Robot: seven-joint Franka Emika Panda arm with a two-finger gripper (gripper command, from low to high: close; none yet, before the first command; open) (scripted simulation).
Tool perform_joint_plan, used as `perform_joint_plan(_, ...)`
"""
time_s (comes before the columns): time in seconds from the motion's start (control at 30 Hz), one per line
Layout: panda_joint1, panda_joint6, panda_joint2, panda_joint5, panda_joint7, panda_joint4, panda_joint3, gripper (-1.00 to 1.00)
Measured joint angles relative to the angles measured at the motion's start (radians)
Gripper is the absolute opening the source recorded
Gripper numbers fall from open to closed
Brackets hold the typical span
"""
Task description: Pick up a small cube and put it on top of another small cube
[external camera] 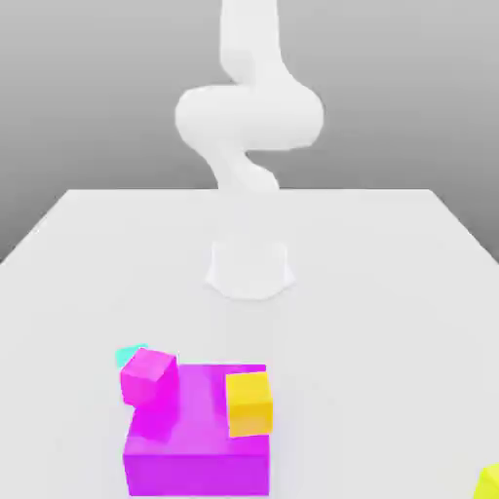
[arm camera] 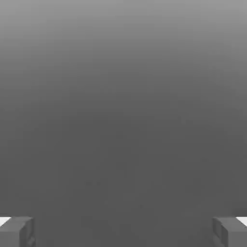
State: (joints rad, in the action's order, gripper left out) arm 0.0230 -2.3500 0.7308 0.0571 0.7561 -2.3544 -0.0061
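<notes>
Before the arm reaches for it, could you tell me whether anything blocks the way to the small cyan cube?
No. In the exterior view the cyan cube sits mostly hidden behind the small magenta cube, with the large magenta block beside them. The open gripper holds nothing.

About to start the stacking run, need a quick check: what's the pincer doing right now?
Pincer: open, fingertips spread wide apart, nothing between them.

I see the small cyan cube (external camera: 128,354) resting on the table, mostly hidden behind the small magenta cube (external camera: 147,376).
</notes>
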Motion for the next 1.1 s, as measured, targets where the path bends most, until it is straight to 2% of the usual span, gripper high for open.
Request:
perform_joint_plan(0.37, 0.099, -0.215, -0.310, 0.191, -0.243, -0.238, -0.127, 0.00)
perform_joint_plan(0.63, 0.149, -0.380, -0.524, 0.208, -0.506, -0.412, -0.277, 0.00)
perform_joint_plan(0.73, 0.159, -0.448, -0.603, 0.153, -0.649, -0.479, -0.326, 0.00)
perform_joint_plan(0.87, 0.142, -0.535, -0.704, -0.015, -0.872, -0.545, -0.365, 0.00)
perform_joint_plan(0.97, 0.149, -0.592, -0.778, -0.146, -0.971, -0.537, -0.326, 0.00)
perform_joint_plan(1.1, 0.243, -0.666, -0.876, -0.303, -1.084, -0.515, -0.193, 0.00)
